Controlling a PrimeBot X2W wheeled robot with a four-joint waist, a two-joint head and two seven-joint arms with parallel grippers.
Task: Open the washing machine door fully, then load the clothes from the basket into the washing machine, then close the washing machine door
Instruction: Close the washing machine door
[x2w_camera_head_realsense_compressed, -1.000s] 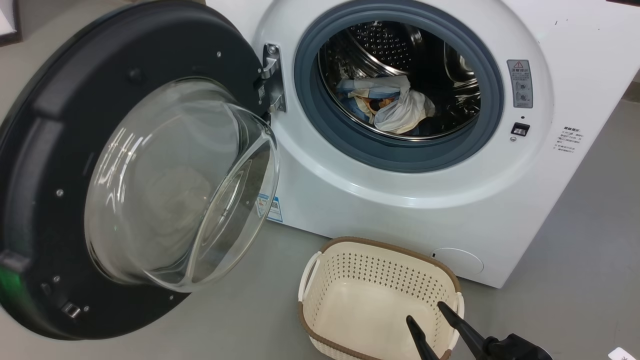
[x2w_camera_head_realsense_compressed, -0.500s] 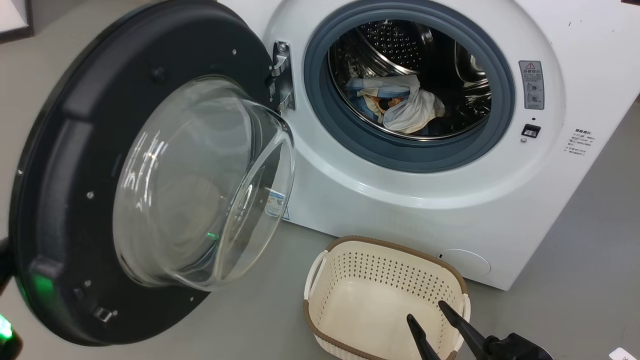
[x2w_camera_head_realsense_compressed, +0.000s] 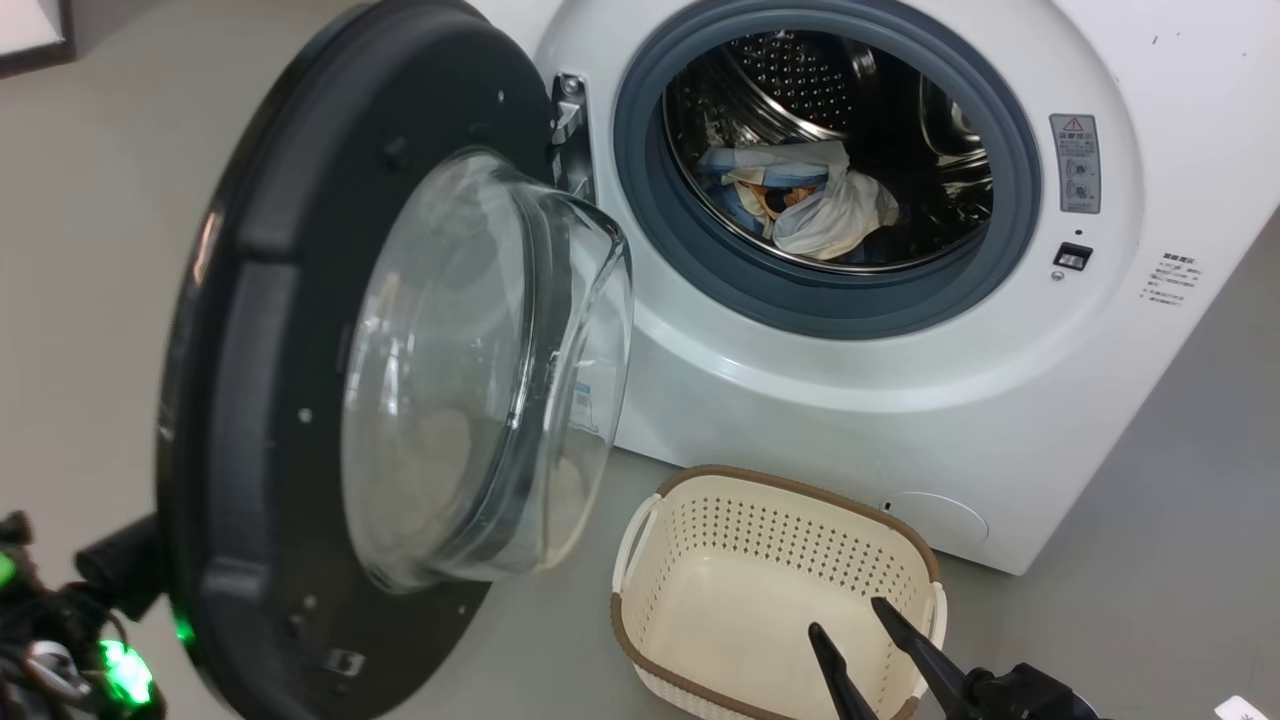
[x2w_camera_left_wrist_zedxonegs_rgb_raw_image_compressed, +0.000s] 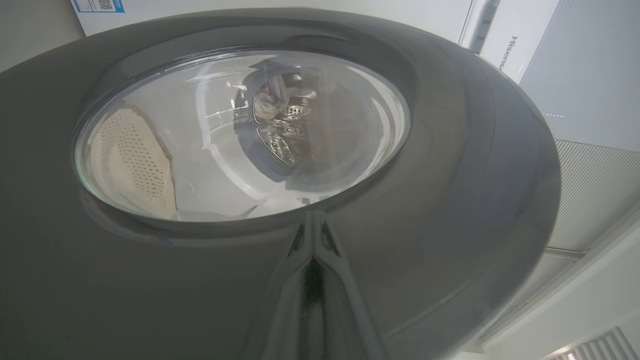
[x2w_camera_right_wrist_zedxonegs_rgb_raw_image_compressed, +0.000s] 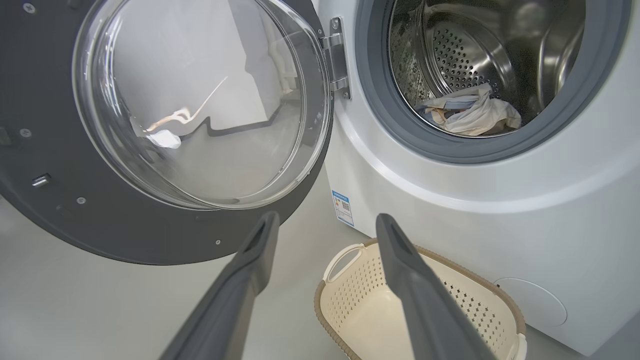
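Clothes (x2w_camera_head_realsense_compressed: 810, 205) lie in the drum (x2w_camera_head_realsense_compressed: 790, 85), basket (x2w_camera_head_realsense_compressed: 790, 485) empty, so your left gripper (x2w_camera_left_wrist_zedxonegs_rgb_raw_image_compressed: 312, 240), jaws pinched shut, presses the washing machine door (x2w_camera_head_realsense_compressed: 260, 330) from outside to close it; your right gripper (x2w_camera_head_realsense_compressed: 843, 614) hangs wide open over the basket.

Past the dark grey fingers (x2w_camera_right_wrist_zedxonegs_rgb_raw_image_compressed: 415, 280): cream basket (x2w_camera_head_realsense_compressed: 770, 540), hole-dotted, brown-rimmed. Beyond, white washing machine (x2w_camera_head_realsense_compressed: 800, 420), grey seal (x2w_camera_head_realsense_compressed: 645, 180), black door (x2w_camera_head_realsense_compressed: 260, 400), pale blue-and-white clothes (x2w_camera_head_realsense_compressed: 810, 205).

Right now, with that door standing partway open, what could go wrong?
1. The shut left gripper seems to rest against the washing machine door on its glossy, curved outside; it might slip off.
2. The basket stands close under the door's swing and could get clipped.
3. The clothes lie near the front lip of the drum; a fold could catch in the grey seal.
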